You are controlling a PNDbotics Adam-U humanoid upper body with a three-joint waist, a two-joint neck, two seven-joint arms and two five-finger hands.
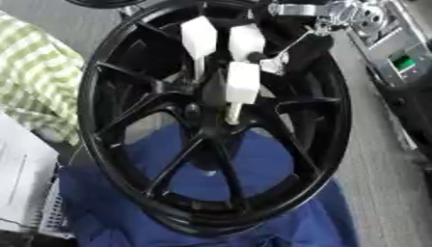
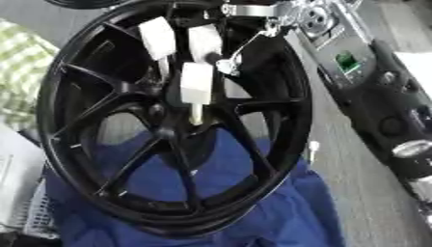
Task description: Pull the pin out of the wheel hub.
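A black spoked wheel (image 1: 211, 120) is filling the middle of the frame, lying on a blue cloth (image 1: 253, 212). The right hand (image 2: 190, 58) is reaching in from the upper right, its silver metal fingers (image 1: 243, 83) close to the white blocks on pins at the hub (image 1: 207, 103). A pale pin (image 1: 234, 112) is sticking out just below the lowest block; the fingers are open and not holding it. A green checked cloth (image 1: 33, 77) is lying at the left edge.
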